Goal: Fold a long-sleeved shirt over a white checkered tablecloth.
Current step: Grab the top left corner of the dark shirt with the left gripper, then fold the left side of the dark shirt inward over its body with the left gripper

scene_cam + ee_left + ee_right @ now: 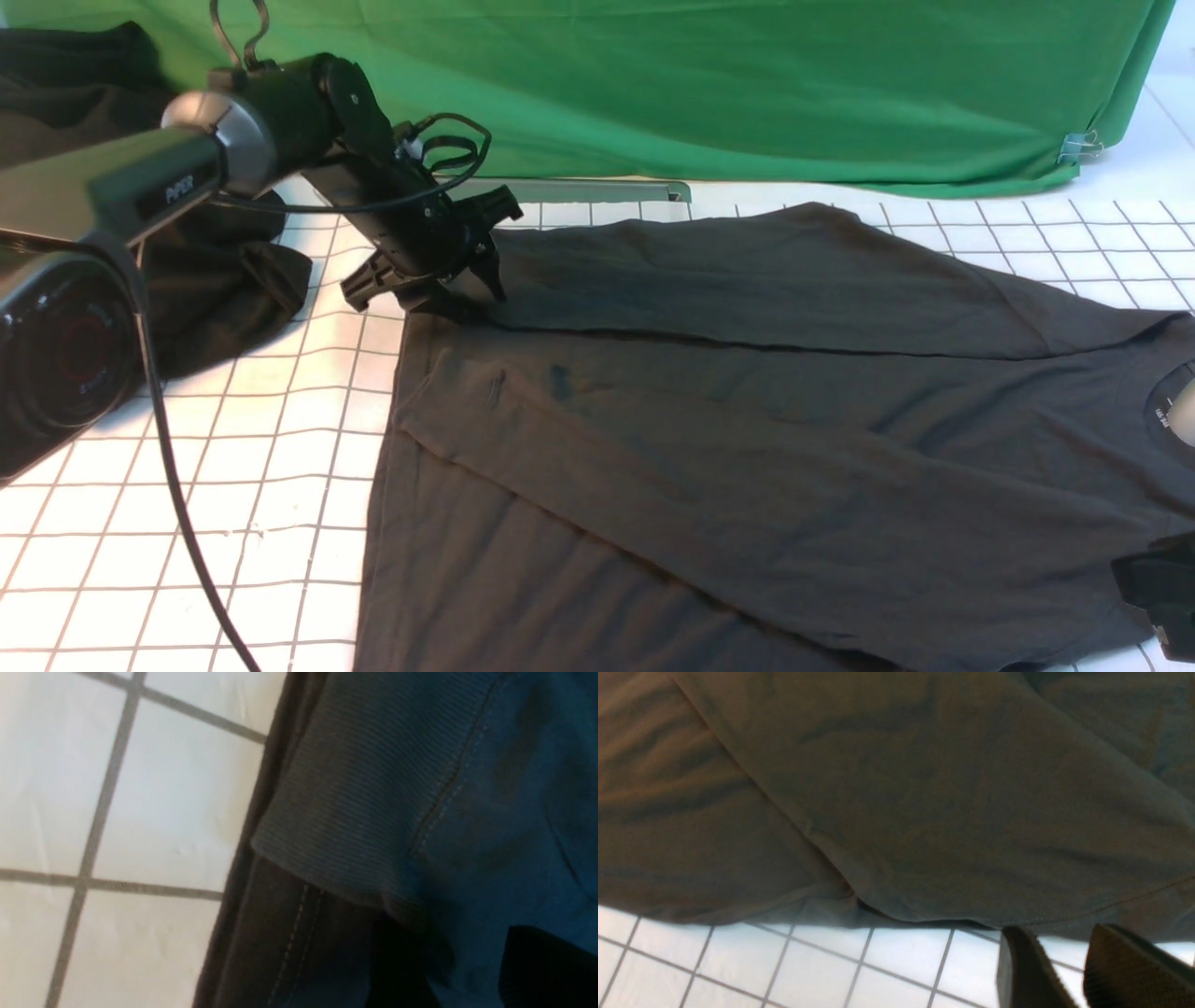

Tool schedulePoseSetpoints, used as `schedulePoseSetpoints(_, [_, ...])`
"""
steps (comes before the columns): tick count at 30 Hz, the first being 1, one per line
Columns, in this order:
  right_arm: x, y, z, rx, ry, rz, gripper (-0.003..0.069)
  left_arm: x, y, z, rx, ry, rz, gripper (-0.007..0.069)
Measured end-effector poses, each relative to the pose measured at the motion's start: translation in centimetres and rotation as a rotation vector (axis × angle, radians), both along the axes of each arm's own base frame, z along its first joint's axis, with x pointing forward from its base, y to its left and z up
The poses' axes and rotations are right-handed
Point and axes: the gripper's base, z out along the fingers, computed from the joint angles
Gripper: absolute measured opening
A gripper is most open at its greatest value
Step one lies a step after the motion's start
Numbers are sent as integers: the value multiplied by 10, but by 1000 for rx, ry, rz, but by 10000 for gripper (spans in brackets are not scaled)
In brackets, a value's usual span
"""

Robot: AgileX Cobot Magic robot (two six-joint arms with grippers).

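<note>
The long-sleeved shirt (747,439) lies flat across the white checkered tablecloth (261,448), dark charcoal, with its round collar (1167,401) at the right edge and both sleeves folded over the body. My left gripper (448,285) hovers over the shirt's far left corner. In the left wrist view the ribbed cuff (350,812) lies over the stitched hem (289,942), and the left gripper (467,956) stands open with flat cloth under the gap. My right gripper (1059,942) is open just off the shirt's near edge (924,914), with only tablecloth (808,970) between its fingers (1027,975).
A green draped cloth (747,93) hangs along the back. A blacker heap of cloth (224,280) lies at the far left behind my left arm. A metal bar (597,191) sits at the green cloth's foot. The arm's cable (187,541) trails over the tablecloth.
</note>
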Motion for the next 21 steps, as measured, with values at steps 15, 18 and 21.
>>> schedulePoseSetpoints(15, [4, 0, 3, -4, -54, 4, 214, 2, -2, -6, 26, -10, -36, 24])
schedulePoseSetpoints(18, [4, 0, 3, -5, -58, 5, 217, 0, -6, 3, 35, -28, -53, 8])
schedulePoseSetpoints(21, [4, 0, 3, -5, -60, 5, 220, -10, -14, 49, 6, -107, -68, 6])
